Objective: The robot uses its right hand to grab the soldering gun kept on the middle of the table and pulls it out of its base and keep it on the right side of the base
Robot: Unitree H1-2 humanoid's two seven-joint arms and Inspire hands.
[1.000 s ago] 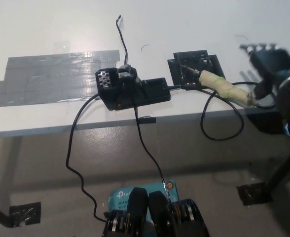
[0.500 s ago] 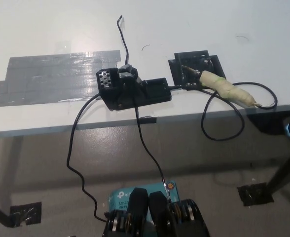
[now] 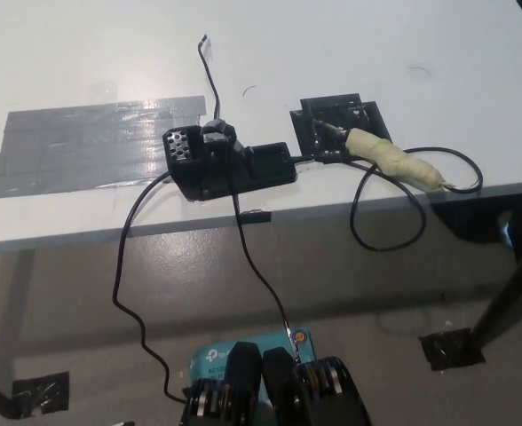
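Now the black right hand, which hovered blurred at the table's right edge a second ago, is gone from view, as is the left, so neither hand's state can be told. The soldering gun, wrapped in pale tape, lies tilted near the front edge of the table, tip on the square black base, handle trailing right; the placing looks done.

The table is smooth, matt white. Grey tape on it looks glossy and wrinkled. The soldering gun handle is wrapped in pale, rough tape.
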